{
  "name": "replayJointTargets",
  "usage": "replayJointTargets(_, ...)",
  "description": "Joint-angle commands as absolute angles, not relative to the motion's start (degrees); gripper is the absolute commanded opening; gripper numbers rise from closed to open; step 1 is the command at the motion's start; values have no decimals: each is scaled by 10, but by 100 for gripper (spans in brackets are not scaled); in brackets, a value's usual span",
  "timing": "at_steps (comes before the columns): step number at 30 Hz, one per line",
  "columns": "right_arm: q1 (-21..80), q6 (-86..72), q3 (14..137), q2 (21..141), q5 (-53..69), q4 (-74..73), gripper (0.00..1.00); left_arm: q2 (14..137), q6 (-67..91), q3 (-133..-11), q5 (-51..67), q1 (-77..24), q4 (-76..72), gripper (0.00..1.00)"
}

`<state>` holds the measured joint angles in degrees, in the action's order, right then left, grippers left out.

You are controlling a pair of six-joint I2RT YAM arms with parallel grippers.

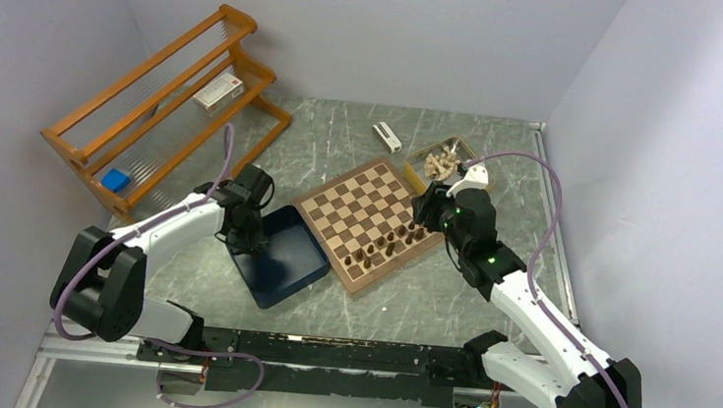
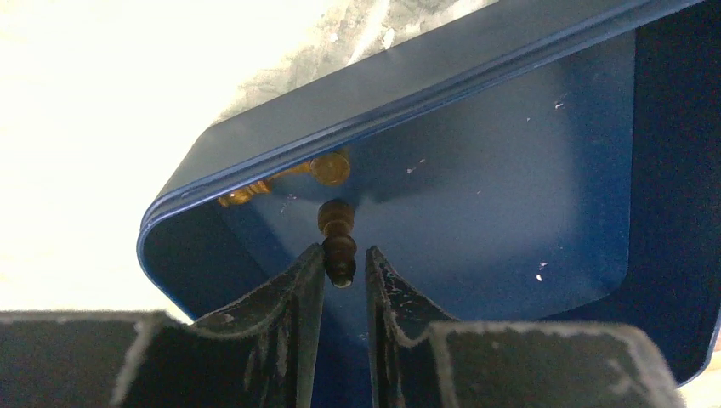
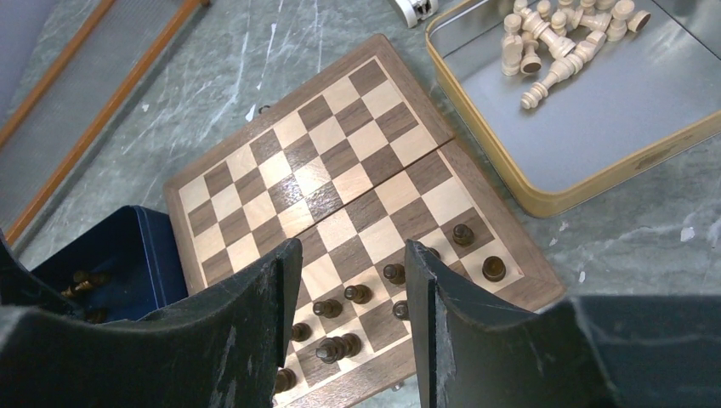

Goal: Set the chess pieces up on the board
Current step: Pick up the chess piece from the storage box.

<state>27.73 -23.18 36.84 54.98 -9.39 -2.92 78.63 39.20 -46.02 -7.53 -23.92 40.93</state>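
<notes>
Grey marbled table point(image 1: 358, 307) carries everything. The left gripper point(image 2: 344, 270) has its jaws narrow around the tip of one chess piece point(image 2: 337, 223) inside the blue box point(image 2: 510, 170); whether they pinch it I cannot tell. The right gripper point(image 3: 351, 289) hangs open and empty over the board point(image 3: 340, 153), whose near rows hold chess pieces point(image 3: 357, 293). So shallow a hold could let the piece pivot or drop.
</notes>
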Motion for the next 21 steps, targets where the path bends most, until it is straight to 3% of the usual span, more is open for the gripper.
replayJointTargets(1,278,-226,367,537,-94,-26,52,787,381,-462,-86,-243,396,28)
replayJointTargets(10,278,-216,369,547,-93,-26,53,769,346,-490,-111,-245,435,12)
replayJointTargets(21,278,-221,376,517,-93,-50,60,764,219,-607,-99,-262,480,5)
